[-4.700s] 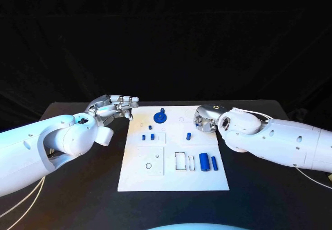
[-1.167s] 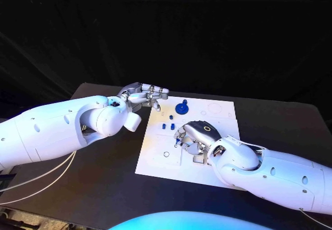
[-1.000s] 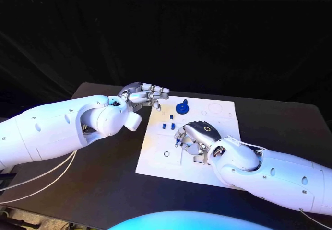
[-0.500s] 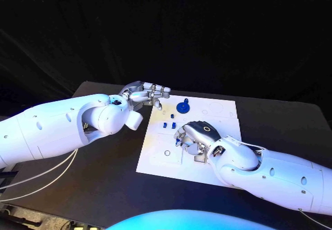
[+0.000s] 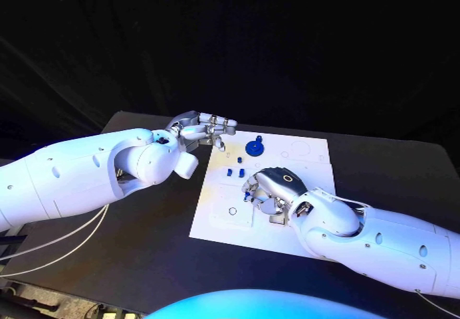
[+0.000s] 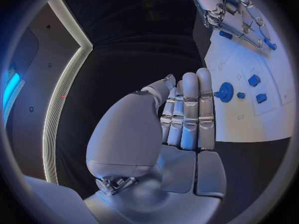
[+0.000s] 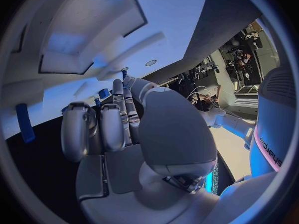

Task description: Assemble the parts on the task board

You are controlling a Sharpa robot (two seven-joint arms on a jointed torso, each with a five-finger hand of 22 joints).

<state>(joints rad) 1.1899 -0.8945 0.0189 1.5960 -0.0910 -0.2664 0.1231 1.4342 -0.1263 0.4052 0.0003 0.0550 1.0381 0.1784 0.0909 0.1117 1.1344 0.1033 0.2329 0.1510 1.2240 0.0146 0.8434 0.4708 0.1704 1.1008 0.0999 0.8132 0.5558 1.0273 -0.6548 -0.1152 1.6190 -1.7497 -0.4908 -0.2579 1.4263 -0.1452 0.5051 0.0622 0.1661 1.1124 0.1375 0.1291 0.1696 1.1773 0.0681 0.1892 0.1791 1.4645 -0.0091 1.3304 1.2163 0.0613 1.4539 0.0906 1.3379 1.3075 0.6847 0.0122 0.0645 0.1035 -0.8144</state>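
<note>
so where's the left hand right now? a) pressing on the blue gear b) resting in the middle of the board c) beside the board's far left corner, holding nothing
c: the left hand sits at the task board's far left corner, fingers straight and empty, apart from the blue gear.

the head view looks steeply down from above the robot's front onto the black table (image 5: 143, 259), well back, with the task board (image 5: 219, 222) at frame centre and both arms entering from the side edges. the left wrist view sits close behind the left hand (image 6: 187, 119) and faces along its fingers across the board (image 6: 261, 119), seen at the circle's right. the right wrist view sits close behind the right hand (image 7: 118, 129), very near the board's surface (image 7: 56, 79) in the upper left. all three share the board.
</note>
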